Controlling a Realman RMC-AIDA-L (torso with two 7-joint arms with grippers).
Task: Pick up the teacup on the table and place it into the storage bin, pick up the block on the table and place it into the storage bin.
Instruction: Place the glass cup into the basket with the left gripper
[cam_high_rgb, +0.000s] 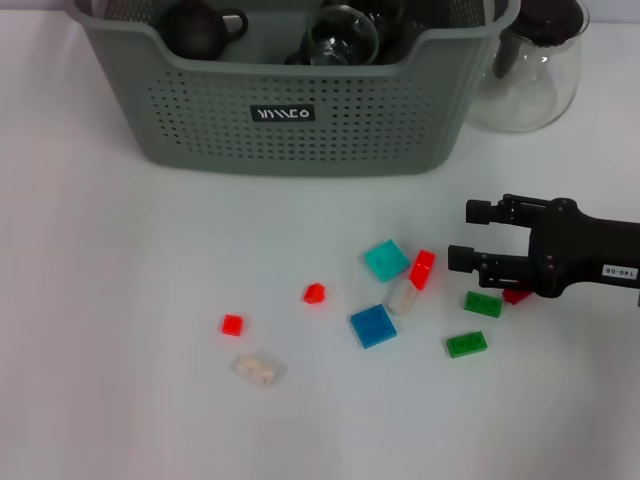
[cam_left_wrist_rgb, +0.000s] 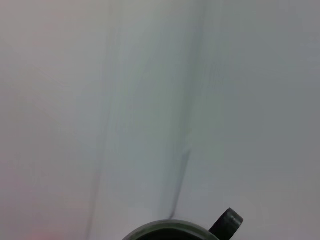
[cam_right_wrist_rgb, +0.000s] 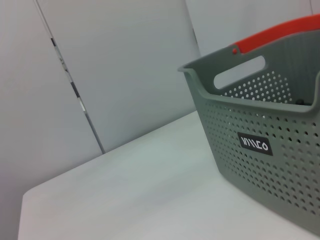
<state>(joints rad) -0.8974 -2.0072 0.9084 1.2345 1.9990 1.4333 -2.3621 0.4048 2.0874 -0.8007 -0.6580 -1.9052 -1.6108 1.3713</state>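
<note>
The grey-green storage bin (cam_high_rgb: 300, 110) stands at the back of the table, and its perforated wall fills one side of the right wrist view (cam_right_wrist_rgb: 260, 165). Inside it lie a dark teacup with a handle (cam_high_rgb: 200, 27) and a clear glass cup (cam_high_rgb: 340, 35). No teacup shows on the table itself. Several blocks lie scattered in front: a teal one (cam_high_rgb: 385, 259), a blue one (cam_high_rgb: 373, 326), a red one (cam_high_rgb: 423, 268). My right gripper (cam_high_rgb: 462, 235) hovers open just right of the red block, holding nothing. The left gripper is out of view.
A clear glass pot with a black lid (cam_high_rgb: 530, 60) stands right of the bin. Two green blocks (cam_high_rgb: 483, 304) (cam_high_rgb: 466, 344) lie under the right gripper. Small red blocks (cam_high_rgb: 314, 293) (cam_high_rgb: 232, 324) and a clear block (cam_high_rgb: 259, 369) lie left. A dark round rim (cam_left_wrist_rgb: 170, 232) edges the left wrist view.
</note>
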